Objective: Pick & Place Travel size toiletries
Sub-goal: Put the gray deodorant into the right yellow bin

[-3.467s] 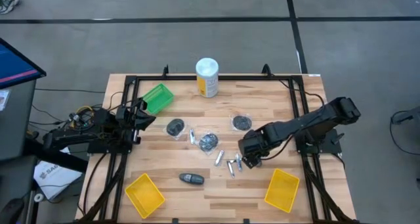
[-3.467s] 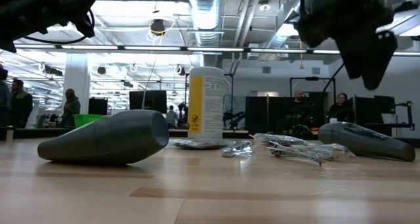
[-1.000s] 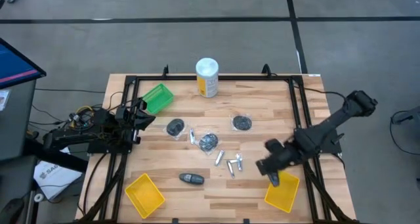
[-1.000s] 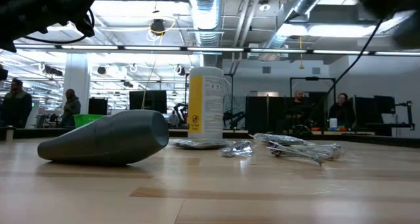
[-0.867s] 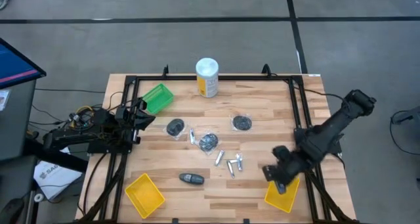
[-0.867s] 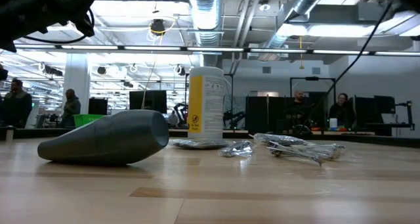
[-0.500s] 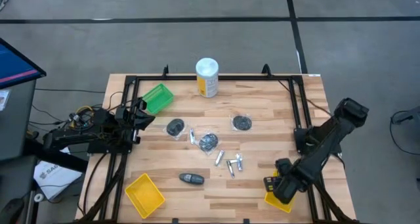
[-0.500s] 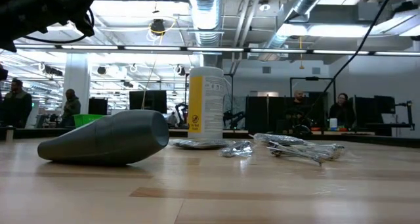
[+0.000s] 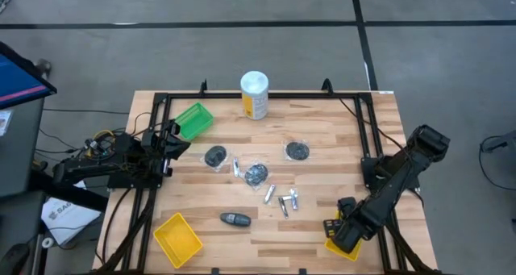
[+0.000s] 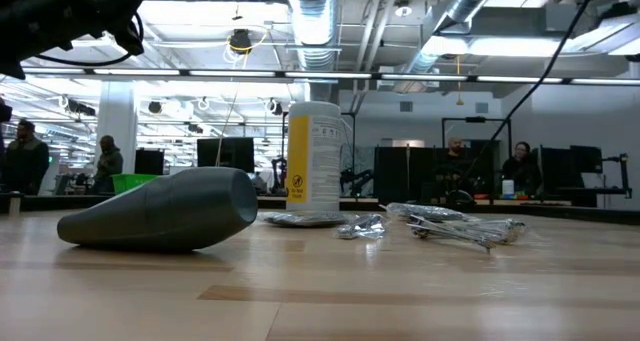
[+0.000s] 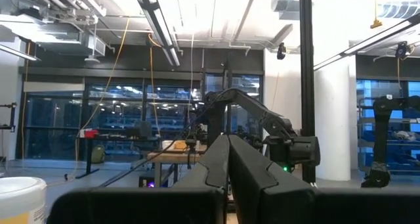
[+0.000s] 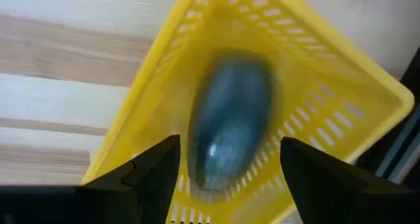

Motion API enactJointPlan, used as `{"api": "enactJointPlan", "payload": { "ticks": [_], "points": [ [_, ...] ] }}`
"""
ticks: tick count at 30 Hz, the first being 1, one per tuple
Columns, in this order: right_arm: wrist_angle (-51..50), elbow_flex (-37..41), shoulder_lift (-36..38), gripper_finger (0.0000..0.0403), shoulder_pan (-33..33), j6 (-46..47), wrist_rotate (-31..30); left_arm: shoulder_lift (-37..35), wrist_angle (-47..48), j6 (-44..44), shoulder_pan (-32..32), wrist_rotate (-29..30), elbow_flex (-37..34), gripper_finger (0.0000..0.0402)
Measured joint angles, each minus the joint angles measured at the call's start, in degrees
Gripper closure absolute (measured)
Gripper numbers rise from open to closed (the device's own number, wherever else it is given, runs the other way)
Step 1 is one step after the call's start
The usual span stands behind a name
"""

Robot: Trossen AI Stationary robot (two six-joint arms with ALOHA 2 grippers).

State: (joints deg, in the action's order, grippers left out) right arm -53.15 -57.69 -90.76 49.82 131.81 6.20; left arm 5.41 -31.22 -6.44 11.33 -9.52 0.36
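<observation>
Oval pod (image 12: 230, 122) lies in yellow bin (image 12: 341, 102); right end effector (image 12: 226, 161) spread open above.

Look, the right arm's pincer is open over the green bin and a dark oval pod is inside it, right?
Not quite: the bin is yellow, not green. The right wrist view shows the right pincer open above the yellow bin with the dark oval pod inside it. In the high view the green bin sits far off, near the left arm.
</observation>
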Motion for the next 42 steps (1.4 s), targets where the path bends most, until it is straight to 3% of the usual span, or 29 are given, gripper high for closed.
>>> {"api": "enactJointPlan", "payload": {
  "ticks": [8, 12, 15, 19, 22, 25, 35, 39, 42],
  "points": [
    [-0.2, 0.0, 2.3, 0.0144, -0.4, -5.2, -0.3, 0.0, -0.3, 0.0, 0.0, 0.0, 0.0, 0.04],
    [-1.1, 0.0, 7.1, 0.0143, -2.1, -10.5, -3.7, 0.0, -0.3, 0.0, 0.0, 0.0, 0.0, 0.04],
    [-1.7, 0.0, 11.6, 0.0143, -4.1, -15.1, -8.8, 0.3, -0.4, -1.5, 0.0, 0.0, 0.0, 0.04],
    [-1.6, -1.0, 17.8, 0.0143, -6.9, -24.9, -20.7, 4.6, -0.1, -5.2, -1.0, 0.0, 0.1, 0.04],
    [-0.5, -2.9, 21.8, 0.0143, -9.3, -36.0, -29.2, 10.8, 0.2, -6.0, -2.6, 0.0, 2.8, 0.04],
    [-0.2, -5.4, 24.3, 0.0143, -12.4, -46.6, -33.0, 19.2, 2.3, -6.0, -5.0, 0.0, 8.4, 0.04],
    [0.7, -10.6, 26.9, 0.0143, -19.1, -70.2, -33.6, 50.9, 31.6, -4.7, -17.6, 0.0, 37.0, 0.04],
    [1.7, -10.6, 26.8, 0.0143, -19.3, -74.3, -33.6, 58.5, 35.8, 1.1, -23.7, -3.5, 41.1, 0.0382],
    [1.7, -10.6, 26.8, 0.0143, -19.3, -75.5, -33.5, 62.0, 36.0, 1.4, -27.4, -6.1, 41.3, 0.034]
  ]
}}
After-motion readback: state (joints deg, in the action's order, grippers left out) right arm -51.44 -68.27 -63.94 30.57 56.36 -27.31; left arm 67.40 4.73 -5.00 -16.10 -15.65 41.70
